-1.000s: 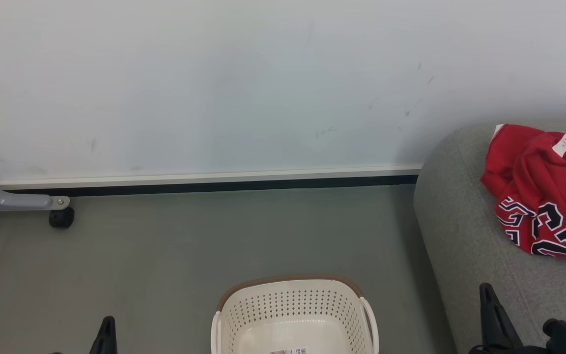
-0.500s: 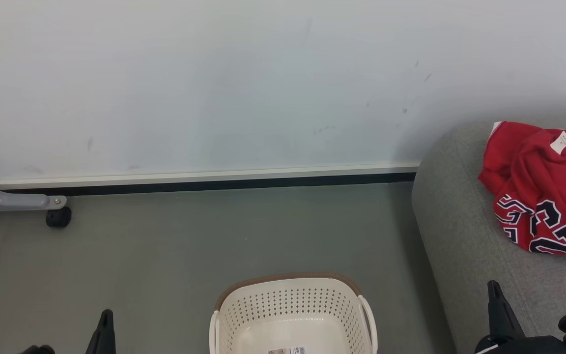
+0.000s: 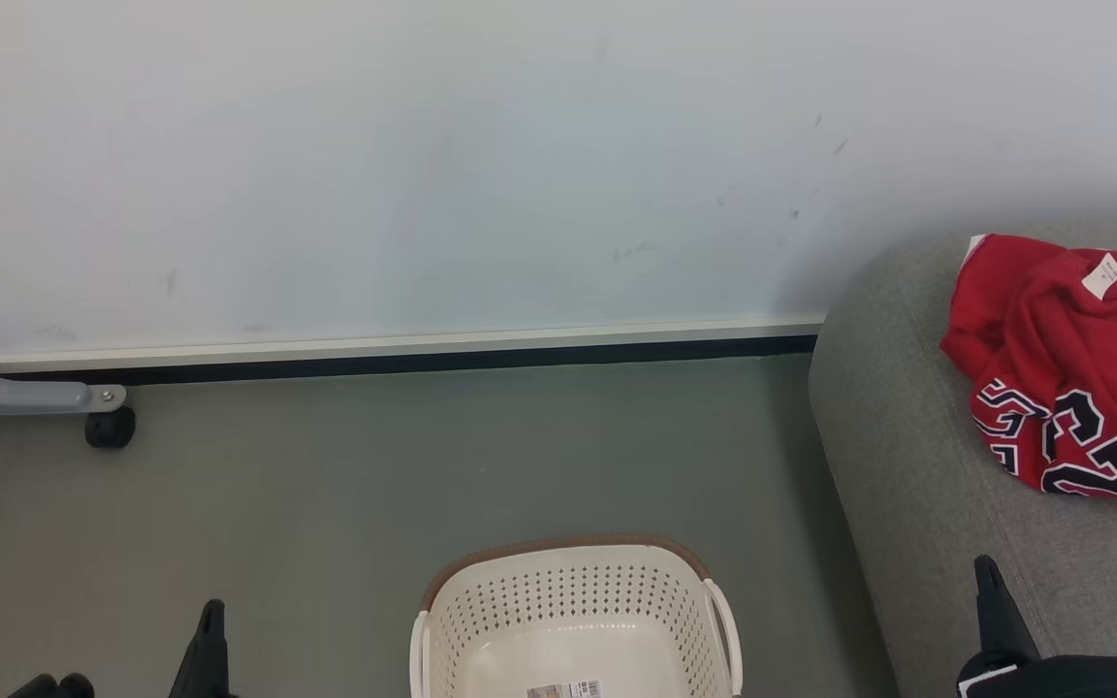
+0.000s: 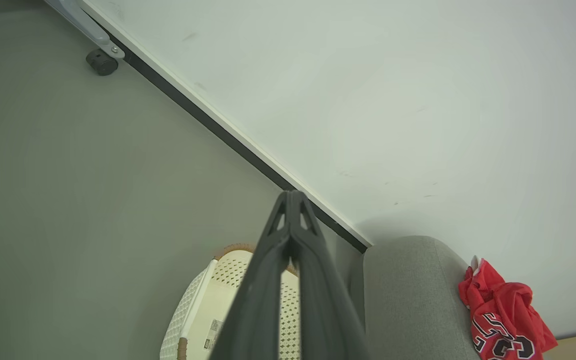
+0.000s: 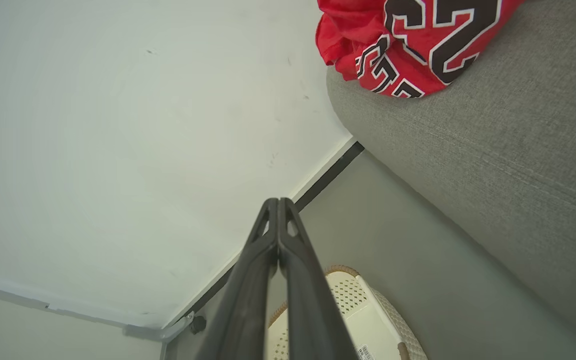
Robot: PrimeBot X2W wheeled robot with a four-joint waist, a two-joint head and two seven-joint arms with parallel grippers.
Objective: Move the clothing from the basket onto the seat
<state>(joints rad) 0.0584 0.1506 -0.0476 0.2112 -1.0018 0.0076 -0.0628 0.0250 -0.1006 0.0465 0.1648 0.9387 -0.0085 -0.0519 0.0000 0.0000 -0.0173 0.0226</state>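
Head view showed bright red soft clothing (image 3: 1053, 359) on the grey woven seat (image 3: 908, 456), and the cream perforated plastic basket (image 3: 568, 591) seemingly empty. Left gripper (image 3: 212, 620) and right gripper (image 3: 993, 582) were closed, empty, and best parked clear of both.

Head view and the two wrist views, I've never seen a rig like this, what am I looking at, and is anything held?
It is a wheeled robot with two arms, each ending in a hand of two long dark fingers. The wide picture comes from a camera on its head, looking down: the left hand shows at the lower left, the right hand at the lower right. The other two come from a camera on each wrist, looking along that hand's fingers. Both hands are shut and hold nothing. On the floor stands a cream basket; the part in view holds no clothes. The red clothing lies bunched on the grey seat to the right.
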